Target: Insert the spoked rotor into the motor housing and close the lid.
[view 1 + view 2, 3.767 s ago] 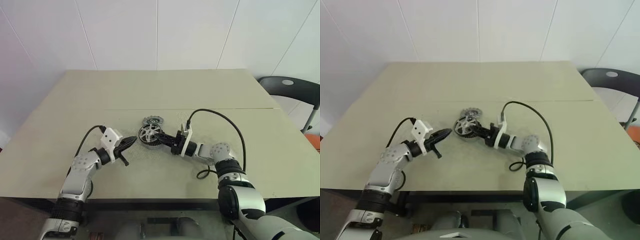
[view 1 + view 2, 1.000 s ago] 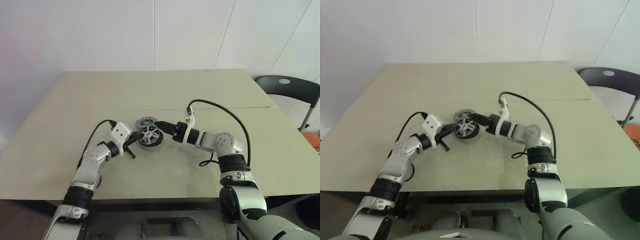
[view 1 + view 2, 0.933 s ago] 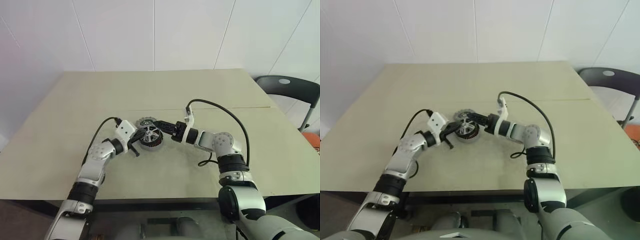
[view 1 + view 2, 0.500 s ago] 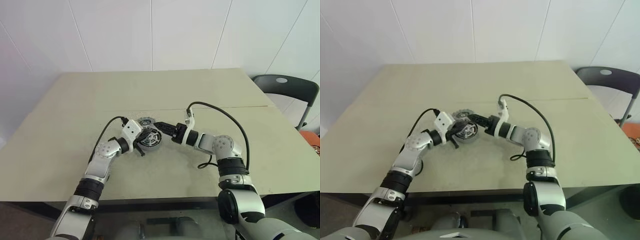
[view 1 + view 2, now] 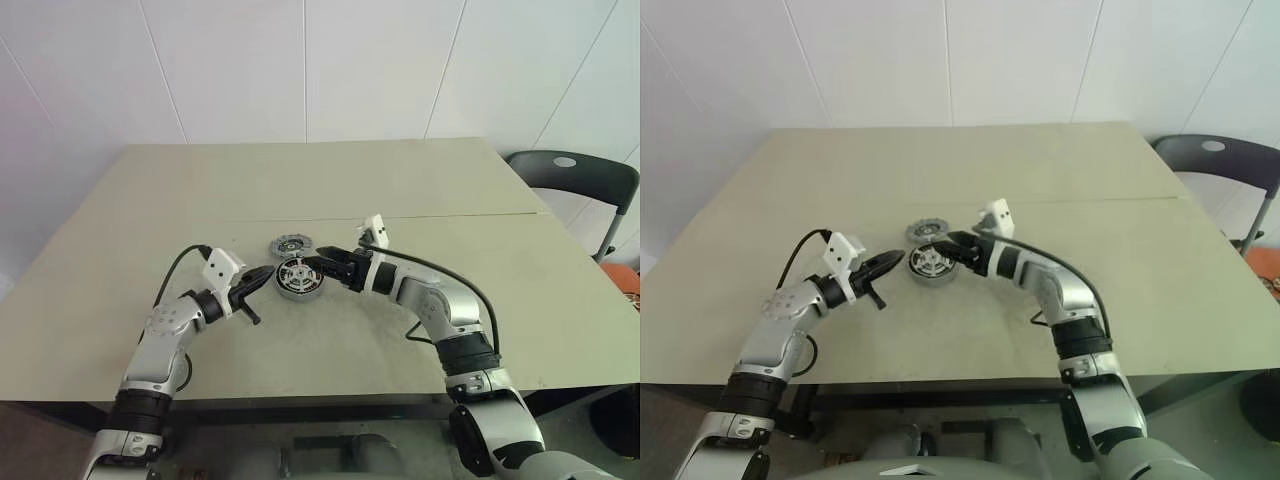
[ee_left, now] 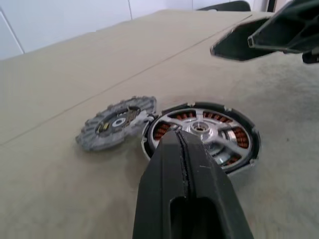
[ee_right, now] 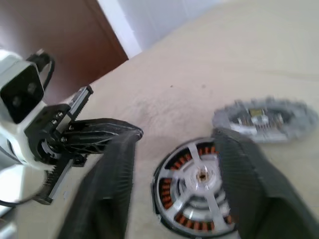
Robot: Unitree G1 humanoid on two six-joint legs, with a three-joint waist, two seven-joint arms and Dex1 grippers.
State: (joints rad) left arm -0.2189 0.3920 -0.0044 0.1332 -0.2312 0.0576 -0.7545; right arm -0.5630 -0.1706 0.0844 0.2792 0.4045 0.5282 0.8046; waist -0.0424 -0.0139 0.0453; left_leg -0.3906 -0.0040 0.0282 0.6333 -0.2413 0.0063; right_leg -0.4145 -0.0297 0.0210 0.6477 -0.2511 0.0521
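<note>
Left gripper (image 5: 268,274) pinched fully shut, nothing between the fingers, tips just short of the near-left edge of the motor housing (image 5: 298,279). Right gripper (image 5: 314,266) spread apart and empty, fingers (image 7: 107,194) hovering at the housing's right rim, one to each side in the right wrist view. Spoked rotor (image 6: 205,131) seated flat inside the housing, silvery spokes lying over the ring of copper windings, hub in the centre. Lid (image 5: 288,245) lying flat on the table (image 5: 200,190) just behind the housing and slightly to its left, edges almost touching, toothed rim and dark centre facing up. Not yet on the housing. Black chair (image 5: 585,180) off past the table's far right corner, white tiled wall (image 5: 310,60) behind.
</note>
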